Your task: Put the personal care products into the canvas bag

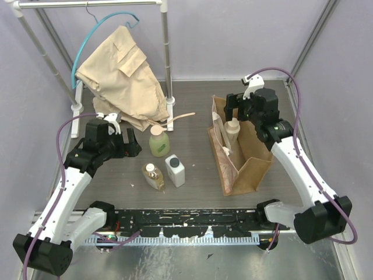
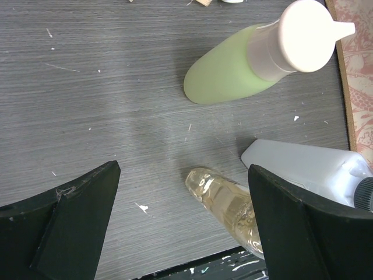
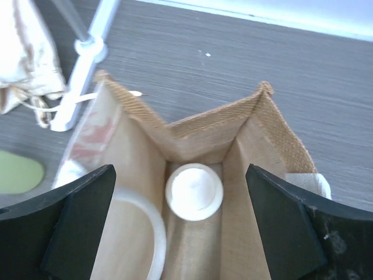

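The tan canvas bag (image 1: 252, 157) stands open at the right. The cream round-capped bottle (image 1: 233, 132) stands upright inside its far end; its cap (image 3: 194, 191) shows from above between the bag's walls (image 3: 198, 125). My right gripper (image 1: 240, 108) is open above it (image 3: 179, 175), holding nothing. The green-yellow bottle (image 1: 158, 142), the amber bottle (image 1: 152, 175) and the white rectangular bottle (image 1: 175, 170) stand on the table left of the bag. My left gripper (image 1: 133, 146) is open and empty just left of them (image 2: 183, 221), with the amber bottle (image 2: 230, 207) beside its right finger.
A beige garment (image 1: 119, 76) hangs on a blue hanger from a white rack (image 1: 168, 64) at the back left, its base (image 3: 81, 64) near the bag. The bag's pale handle (image 3: 145, 221) curves inside the opening. The green bottle (image 2: 233, 70) and white bottle (image 2: 315, 169) lie ahead of my left gripper.
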Motion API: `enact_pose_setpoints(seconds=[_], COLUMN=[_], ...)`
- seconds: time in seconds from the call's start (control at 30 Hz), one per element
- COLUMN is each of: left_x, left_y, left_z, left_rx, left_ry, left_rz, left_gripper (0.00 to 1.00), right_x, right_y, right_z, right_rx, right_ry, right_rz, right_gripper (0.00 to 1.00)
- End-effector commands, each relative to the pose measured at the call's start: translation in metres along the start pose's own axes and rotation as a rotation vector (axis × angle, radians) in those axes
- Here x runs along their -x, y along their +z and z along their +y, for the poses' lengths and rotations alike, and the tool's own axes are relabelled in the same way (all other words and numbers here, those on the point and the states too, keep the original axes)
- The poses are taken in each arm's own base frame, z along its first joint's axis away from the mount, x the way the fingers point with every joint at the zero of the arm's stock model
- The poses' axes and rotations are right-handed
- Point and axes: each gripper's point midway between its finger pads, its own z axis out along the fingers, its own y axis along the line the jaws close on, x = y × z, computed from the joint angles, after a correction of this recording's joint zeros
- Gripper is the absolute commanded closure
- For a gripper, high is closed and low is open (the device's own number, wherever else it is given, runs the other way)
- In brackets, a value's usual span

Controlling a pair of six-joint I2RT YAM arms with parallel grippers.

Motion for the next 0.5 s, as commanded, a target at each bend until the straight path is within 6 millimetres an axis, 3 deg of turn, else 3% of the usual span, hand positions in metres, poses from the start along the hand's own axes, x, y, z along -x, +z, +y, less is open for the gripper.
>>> enact_pose_setpoints(seconds=[0.0, 0.13, 0.23, 0.47], left_x=[0.016, 0.019, 0.018, 0.007], left_y=[-0.005, -0.005, -0.007, -0.025], left_z=[-0.01, -0.012, -0.016, -0.037], left_rx=[-0.043, -0.047, -0.066, -0.177], left_ry=[-0.007, -0.013, -0.023, -0.034], left_rz=[-0.056, -0.057, -0.046, -0.003], left_gripper=[0.02, 0.02, 0.02, 0.02], right_x=[0.03, 0.049, 0.052, 0.025], right_y=[-0.04, -0.06, -0.06, -0.039], right_z=[0.036, 0.089, 0.133, 0.209], right_rx=[0.117, 0.216, 0.329, 0.465], right_ry=[-0.01, -0.078, -0.105, -0.178], right_rz=[-0.042, -0.074, -0.072, 0.002], right_gripper=[0.0, 0.0, 0.0, 0.0])
